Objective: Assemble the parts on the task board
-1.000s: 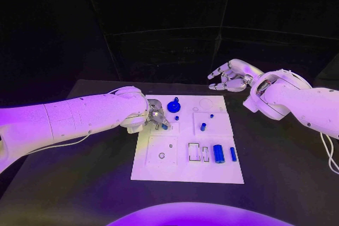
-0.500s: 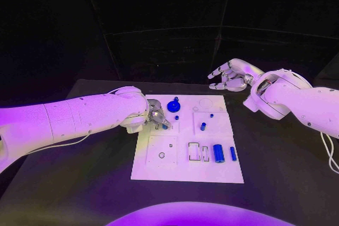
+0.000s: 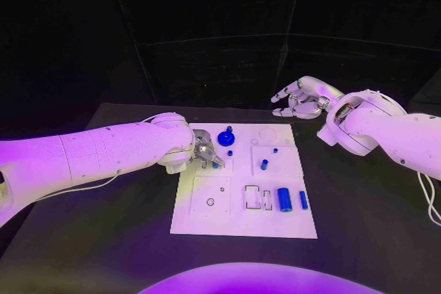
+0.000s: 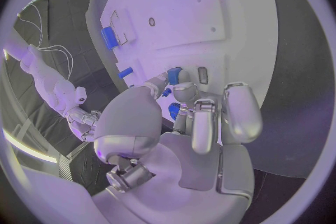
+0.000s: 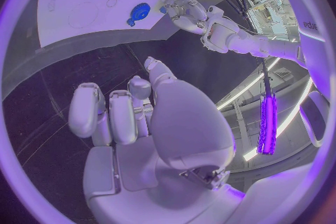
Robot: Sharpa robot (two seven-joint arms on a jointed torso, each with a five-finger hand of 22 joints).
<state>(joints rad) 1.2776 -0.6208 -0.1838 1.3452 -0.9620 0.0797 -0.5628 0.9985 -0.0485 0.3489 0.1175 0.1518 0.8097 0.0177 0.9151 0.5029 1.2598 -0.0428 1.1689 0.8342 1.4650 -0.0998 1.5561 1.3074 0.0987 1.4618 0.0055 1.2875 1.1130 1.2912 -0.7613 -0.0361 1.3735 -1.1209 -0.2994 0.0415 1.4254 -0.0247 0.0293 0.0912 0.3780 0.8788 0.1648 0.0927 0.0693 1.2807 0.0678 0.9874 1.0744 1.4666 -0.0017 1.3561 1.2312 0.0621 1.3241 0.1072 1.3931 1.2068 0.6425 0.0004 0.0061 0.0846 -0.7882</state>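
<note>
At centre left of the head view, the left hand [image 3: 204, 152] pinches a small blue peg [image 4: 173, 75] over the white rectangular task board [image 3: 213, 217]. At upper right, the right hand [image 3: 299, 97] hangs empty, fingers loosely spread, above the black bench [image 3: 110, 243].

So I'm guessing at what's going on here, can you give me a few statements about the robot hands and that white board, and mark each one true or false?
1. The left robot hand is down at the white board, its fingertips at a small blue piece. True.
2. The right robot hand rests on the board. False: it is raised beyond the board's far edge, touching nothing.
3. Two blue cylinders lie side by side near the board's right edge. True.
4. The right robot hand holds the round blue knob. False: the knob sits on the board, and that hand holds nothing.
</note>
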